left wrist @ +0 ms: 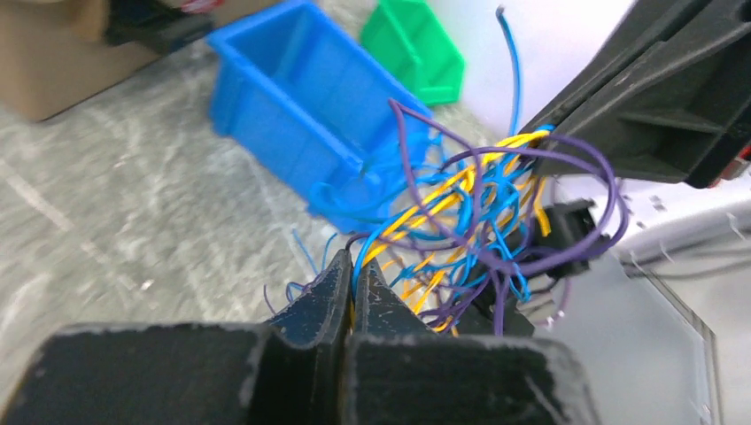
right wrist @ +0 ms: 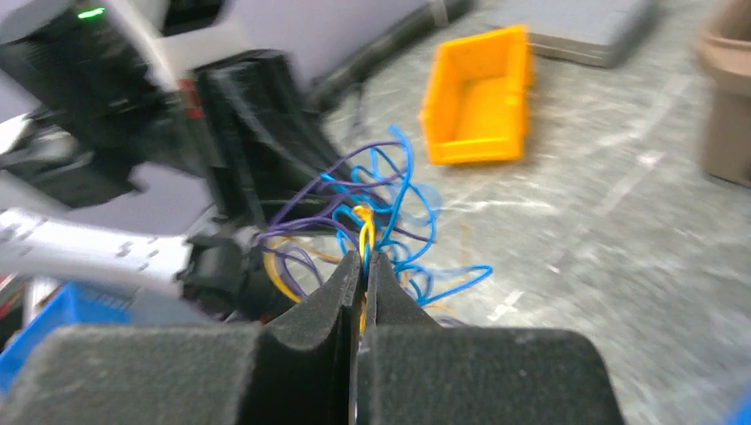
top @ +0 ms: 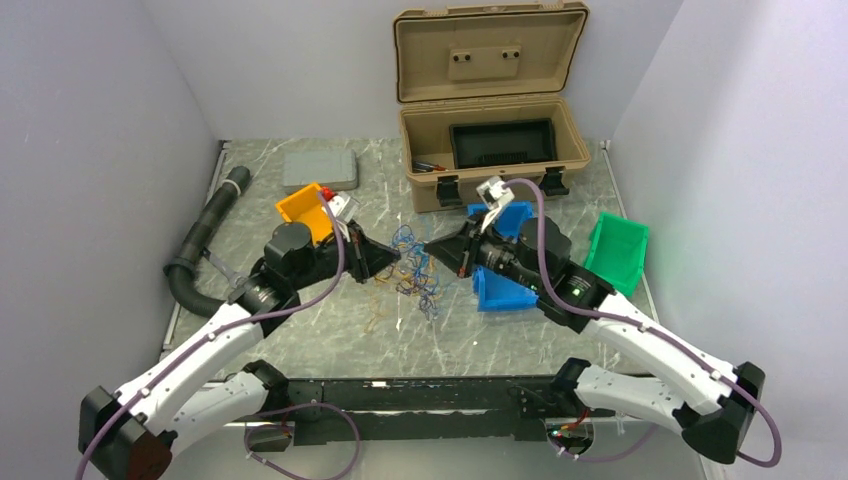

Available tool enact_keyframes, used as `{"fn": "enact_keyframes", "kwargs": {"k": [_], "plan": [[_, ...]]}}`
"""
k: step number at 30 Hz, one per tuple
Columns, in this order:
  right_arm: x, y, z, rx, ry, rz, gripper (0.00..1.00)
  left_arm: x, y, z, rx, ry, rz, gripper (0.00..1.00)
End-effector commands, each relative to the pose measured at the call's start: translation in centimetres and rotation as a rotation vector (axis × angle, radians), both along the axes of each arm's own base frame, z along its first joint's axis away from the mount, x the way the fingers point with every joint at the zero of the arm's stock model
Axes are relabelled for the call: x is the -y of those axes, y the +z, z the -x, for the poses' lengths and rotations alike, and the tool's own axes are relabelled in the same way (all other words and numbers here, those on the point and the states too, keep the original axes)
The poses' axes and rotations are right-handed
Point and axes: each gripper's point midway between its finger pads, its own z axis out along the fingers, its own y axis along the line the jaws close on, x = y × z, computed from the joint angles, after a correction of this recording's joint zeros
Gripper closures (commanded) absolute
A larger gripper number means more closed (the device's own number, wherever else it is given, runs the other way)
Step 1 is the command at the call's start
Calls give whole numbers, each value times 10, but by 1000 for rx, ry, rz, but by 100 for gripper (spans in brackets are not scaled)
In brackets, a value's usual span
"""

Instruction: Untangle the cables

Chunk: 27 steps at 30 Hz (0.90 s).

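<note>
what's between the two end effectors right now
Only the cables. In the top view, the tangle of blue, yellow and purple wires bridges the gap between the left end effector and the right end effector, each shut on some strands.

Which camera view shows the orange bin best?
The right wrist view: the orange bin lies whole and unobstructed there, its open top visible. The top external view shows it small, partly hidden behind the left arm. The left wrist view misses it.
</note>
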Motion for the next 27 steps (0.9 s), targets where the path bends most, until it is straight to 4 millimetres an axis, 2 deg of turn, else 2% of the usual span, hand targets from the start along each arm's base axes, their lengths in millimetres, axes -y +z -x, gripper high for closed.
{"fn": "enact_keyframes", "kwargs": {"k": [1,3,4,6,8,12,15,18,19,21,22,23,25,27], "plan": [[70,-1,-38,-19,-437,64,100,-60,-25,-31,-54,377,-184,100],[119,-20,-52,-72,-703,120,100,-98,-37,-39,-101,555,-283,100],[143,-27,-53,-89,-819,135,100,-118,-43,-43,-128,648,-328,100],[182,-35,-52,-109,-1005,138,100,-145,-50,-43,-168,739,-374,100],[198,-36,-46,-107,-1057,111,100,-165,-52,-44,-203,814,-375,100],[200,-30,-40,-74,-1021,46,100,-179,-52,-43,-243,887,-356,100],[181,-27,-40,-42,-912,68,100,-176,-50,-44,-247,873,-349,100],[141,-25,-35,0,-692,124,100,-142,-35,-45,-174,683,-279,100],[124,-25,-32,14,-600,137,96,-125,-26,-43,-130,585,-243,100],[92,-28,-24,36,-423,154,74,-93,-7,-29,-52,378,-165,100],[77,-28,-19,44,-341,155,56,-79,2,-20,-29,277,-128,100],[65,-31,-16,40,-276,161,41,-74,10,-16,-8,237,-109,100],[44,-37,-9,33,-168,162,26,-63,22,-5,13,142,-81,100],[27,-41,-2,39,-72,146,19,-57,34,2,35,84,-73,100]]}}
